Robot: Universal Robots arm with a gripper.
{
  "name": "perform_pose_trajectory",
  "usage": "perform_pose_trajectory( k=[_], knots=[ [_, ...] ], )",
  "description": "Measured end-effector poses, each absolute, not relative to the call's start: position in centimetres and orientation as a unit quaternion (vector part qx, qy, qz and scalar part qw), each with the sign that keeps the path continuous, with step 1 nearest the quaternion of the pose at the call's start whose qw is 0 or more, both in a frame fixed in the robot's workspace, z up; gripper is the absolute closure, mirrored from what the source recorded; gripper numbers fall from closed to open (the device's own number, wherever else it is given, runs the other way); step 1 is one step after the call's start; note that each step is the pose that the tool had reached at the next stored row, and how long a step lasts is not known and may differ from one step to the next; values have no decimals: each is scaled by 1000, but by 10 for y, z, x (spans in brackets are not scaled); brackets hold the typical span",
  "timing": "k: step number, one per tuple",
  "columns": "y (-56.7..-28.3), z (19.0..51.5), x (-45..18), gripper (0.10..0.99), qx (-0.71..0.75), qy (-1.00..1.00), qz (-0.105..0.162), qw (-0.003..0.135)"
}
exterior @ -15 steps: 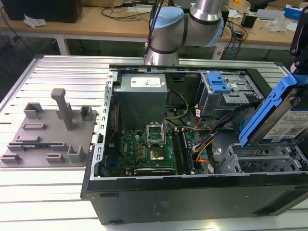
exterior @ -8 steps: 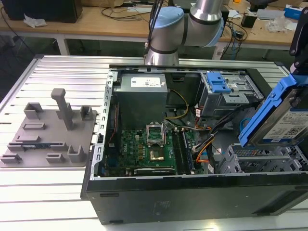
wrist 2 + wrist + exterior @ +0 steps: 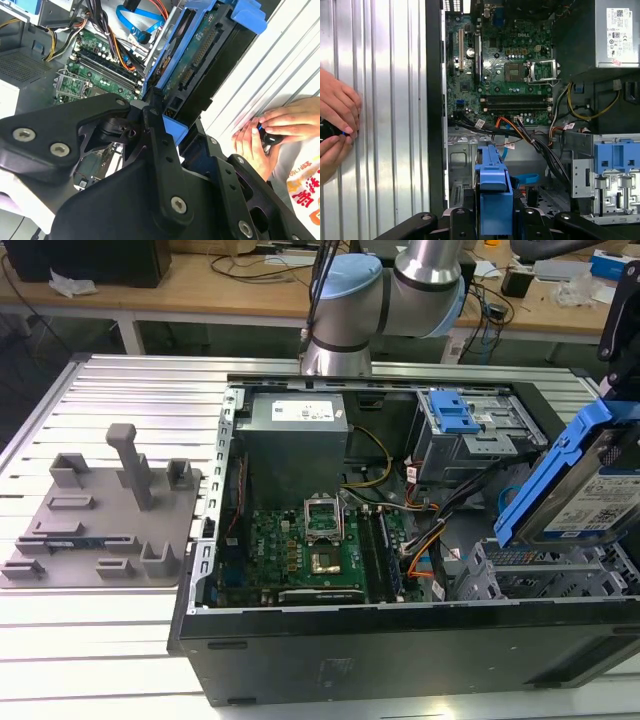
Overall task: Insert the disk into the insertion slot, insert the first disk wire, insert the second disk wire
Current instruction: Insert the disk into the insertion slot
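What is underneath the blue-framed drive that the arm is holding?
In the exterior view, below the tilted disk, held in the gripper, sits the grey perforated insertion slot, with wires beside it. The slot's far part is hidden by the disk.

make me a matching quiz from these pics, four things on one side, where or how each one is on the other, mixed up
1 disk
2 power supply
3 grey tray
4 hands

a pinching a small dark thing
b held by the gripper, tilted above the drive cage
c inside the case, beside the green board
d on the table, at the exterior view's left

Pairs: 1-b, 2-c, 3-d, 4-a
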State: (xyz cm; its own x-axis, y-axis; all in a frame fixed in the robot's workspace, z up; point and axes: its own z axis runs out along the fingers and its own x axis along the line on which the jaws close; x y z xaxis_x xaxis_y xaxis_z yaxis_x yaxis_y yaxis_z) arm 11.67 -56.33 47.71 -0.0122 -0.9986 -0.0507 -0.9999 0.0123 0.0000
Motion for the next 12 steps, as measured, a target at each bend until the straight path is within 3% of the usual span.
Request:
perform_pose_trajectory(
  k=[12],
  knots=[
    [-562, 473, 117, 722, -703, 711, 18, 18]
  ],
)
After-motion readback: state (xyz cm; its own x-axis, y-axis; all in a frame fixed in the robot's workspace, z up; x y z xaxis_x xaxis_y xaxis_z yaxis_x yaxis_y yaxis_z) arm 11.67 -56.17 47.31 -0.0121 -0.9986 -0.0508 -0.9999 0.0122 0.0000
